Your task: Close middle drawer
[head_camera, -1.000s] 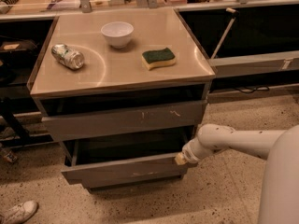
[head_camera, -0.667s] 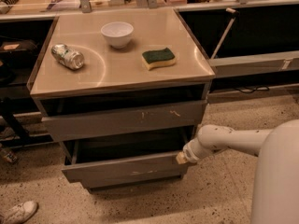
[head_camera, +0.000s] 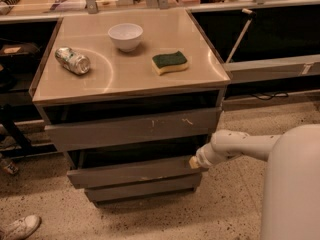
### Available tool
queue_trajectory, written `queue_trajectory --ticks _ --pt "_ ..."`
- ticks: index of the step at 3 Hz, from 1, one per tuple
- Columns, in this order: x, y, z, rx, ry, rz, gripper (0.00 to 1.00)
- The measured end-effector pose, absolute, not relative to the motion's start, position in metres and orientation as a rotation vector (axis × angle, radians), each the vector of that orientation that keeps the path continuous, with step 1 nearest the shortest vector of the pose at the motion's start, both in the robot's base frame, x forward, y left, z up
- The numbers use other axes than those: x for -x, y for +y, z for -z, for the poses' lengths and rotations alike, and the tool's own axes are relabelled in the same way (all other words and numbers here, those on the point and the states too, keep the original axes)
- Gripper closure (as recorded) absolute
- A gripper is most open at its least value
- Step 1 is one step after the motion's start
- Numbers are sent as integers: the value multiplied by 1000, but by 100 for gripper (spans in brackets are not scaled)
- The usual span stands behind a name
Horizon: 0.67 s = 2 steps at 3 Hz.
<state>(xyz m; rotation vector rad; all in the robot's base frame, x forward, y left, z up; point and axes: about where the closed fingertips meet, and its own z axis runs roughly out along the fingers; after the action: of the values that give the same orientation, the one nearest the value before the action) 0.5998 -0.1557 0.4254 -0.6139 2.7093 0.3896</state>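
Nudged inward since a second ago, the middle drawer [head_camera: 131, 174] runs leftward from the tool [head_camera: 194, 162] at its front's right end; clenched or released, I cannot tell.

The middle drawer [head_camera: 132, 172] is shown in plain grey, and the gripper [head_camera: 194, 162], white with a tan tip, is seen at the right end of its front. Pale scratch marks are seen on the grey upper drawer front [head_camera: 115, 131]. On the beige cabinet top [head_camera: 120, 81], a white bowl [head_camera: 125, 35], a green-and-yellow sponge [head_camera: 170, 62] and a silvery can [head_camera: 73, 60] are seen. The floor [head_camera: 225, 204] is speckled tan.
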Motion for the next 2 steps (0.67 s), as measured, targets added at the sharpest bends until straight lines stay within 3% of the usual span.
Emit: queue_trajectory --ticks 2 --pt "-643 -142 -431 617 2648 -385 100"
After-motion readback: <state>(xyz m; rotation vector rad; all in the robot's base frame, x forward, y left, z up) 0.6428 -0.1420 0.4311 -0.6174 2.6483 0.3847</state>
